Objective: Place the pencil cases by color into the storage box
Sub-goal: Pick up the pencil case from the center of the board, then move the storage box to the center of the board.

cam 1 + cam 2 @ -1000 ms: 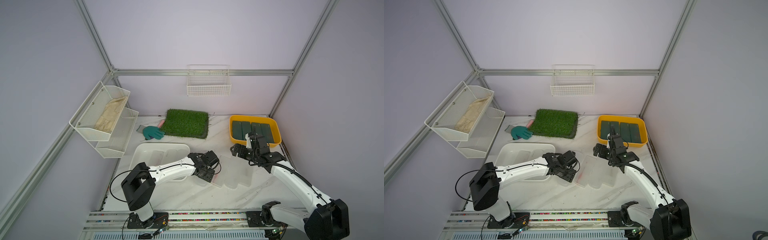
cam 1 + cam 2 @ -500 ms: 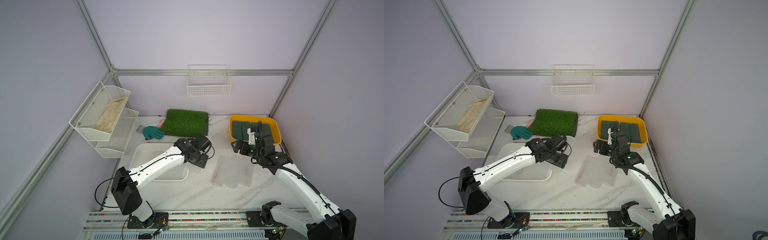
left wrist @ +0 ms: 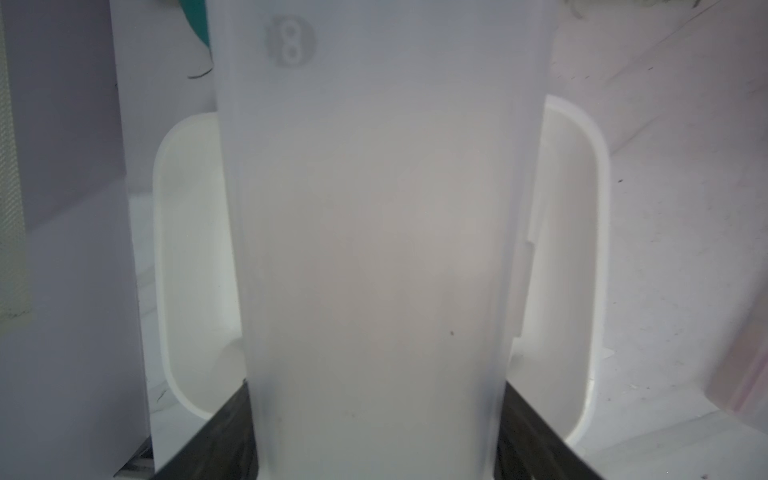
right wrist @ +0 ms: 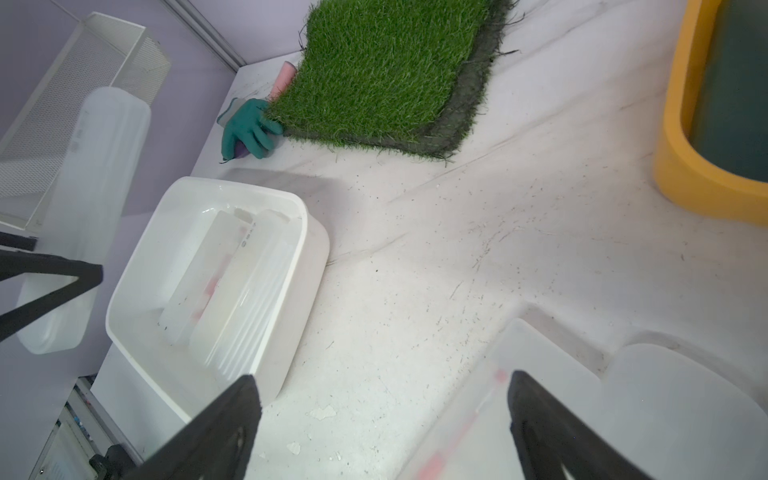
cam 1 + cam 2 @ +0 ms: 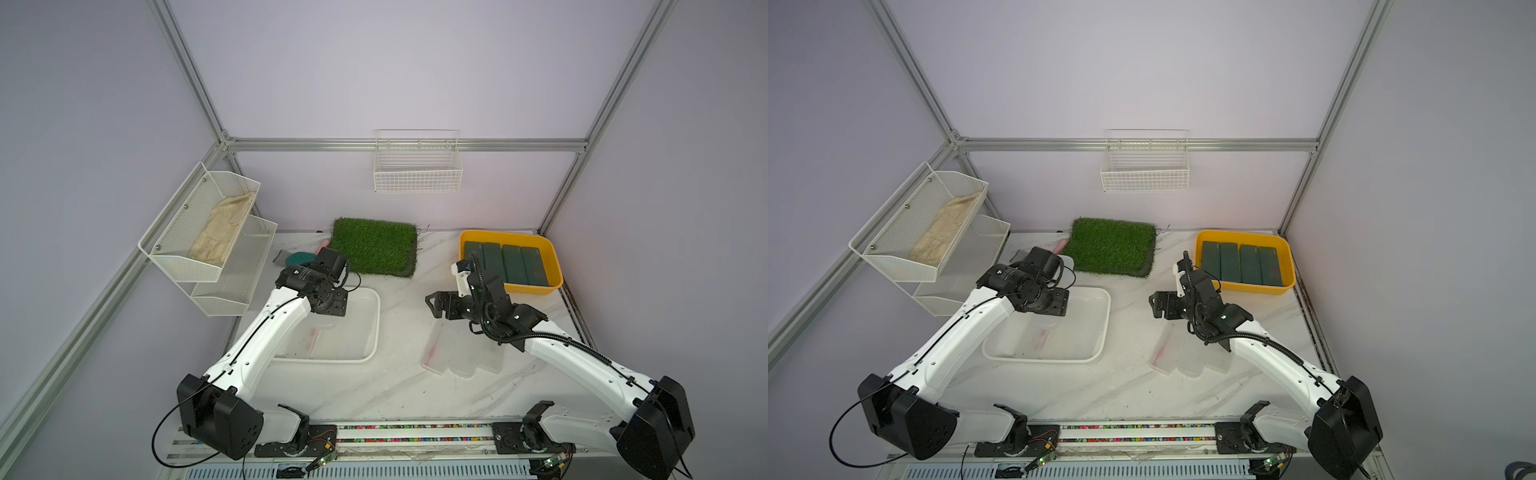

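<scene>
A frosted white pencil case hangs roughly level over the white storage box, with my left gripper shut on it. It fills the gap between the black fingers; the right wrist view shows it too. Two frosted cases lie inside the box. More frosted cases lie side by side on the table. My right gripper hovers open and empty just above their far end. Several dark green cases fill the yellow tray.
A green grass mat lies at the back centre, with a teal glove and a pink item at its left edge. A two-tier wire shelf hangs on the left wall. A wire basket hangs on the back wall.
My left arm lifted a frosted case from the pile on the table and carried it left over the white box. My right gripper drew away from the yellow tray toward the table's middle.
</scene>
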Controlling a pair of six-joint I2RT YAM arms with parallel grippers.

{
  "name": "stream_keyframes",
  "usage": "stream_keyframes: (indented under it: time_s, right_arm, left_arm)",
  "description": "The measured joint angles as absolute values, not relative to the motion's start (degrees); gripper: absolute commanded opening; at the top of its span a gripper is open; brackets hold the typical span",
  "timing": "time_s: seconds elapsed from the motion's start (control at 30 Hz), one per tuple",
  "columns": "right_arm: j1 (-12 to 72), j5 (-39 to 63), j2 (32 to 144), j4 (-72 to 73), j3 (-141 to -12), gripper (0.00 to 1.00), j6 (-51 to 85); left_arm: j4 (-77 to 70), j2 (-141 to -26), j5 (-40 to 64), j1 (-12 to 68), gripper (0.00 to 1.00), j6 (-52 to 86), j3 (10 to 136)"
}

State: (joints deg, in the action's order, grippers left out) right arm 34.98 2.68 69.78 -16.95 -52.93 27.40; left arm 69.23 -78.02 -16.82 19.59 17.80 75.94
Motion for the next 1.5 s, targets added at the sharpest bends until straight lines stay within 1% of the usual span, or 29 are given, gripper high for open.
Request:
stream_keyframes:
  time_s: [0.13,0.3,0.5,0.77,0.97,1.13,1.37,1.5]
  right_arm:
    - [38.3,2.7,70.8,-12.7,-52.8,0.95,28.3]
    - [43.6,2.2,75.8,-8.1,-52.8,0.94,29.8]
    - [49.7,-0.5,84.8,-5.8,-53.3,0.93,31.3]
    - [55.5,-4.7,97.7,-6.1,-60.3,0.92,32.0]
    - [57.0,-8.1,105.2,-8.1,-67.2,0.92,32.2]
    - [57.1,-11.5,109.1,-11.9,-70.5,0.92,32.5]
    - [56.6,-14.4,109.9,-13.7,-71.7,0.92,32.8]
    - [54.6,-14.6,109.4,-13.7,-70.8,0.92,32.8]
  left_arm:
    - [69.7,-79.3,-19.5,15.7,0.68,16.9,72.1]
    - [69.9,-85.2,-22.6,12.4,0.68,17.3,70.8]
    - [70.0,-91.8,-25.7,11.9,0.68,18.4,70.8]
    - [70.1,-92.6,-28.3,10.4,0.68,18.4,71.0]
    - [70.2,-93.2,-29.8,8.5,0.68,17.7,71.6]
    - [69.9,-94.8,-30.4,7.0,0.68,17.3,71.7]
    - [68.6,-95.3,-30.2,5.5,0.68,16.9,71.7]
    - [67.5,-95.3,-29.2,5.4,0.68,16.8,71.6]
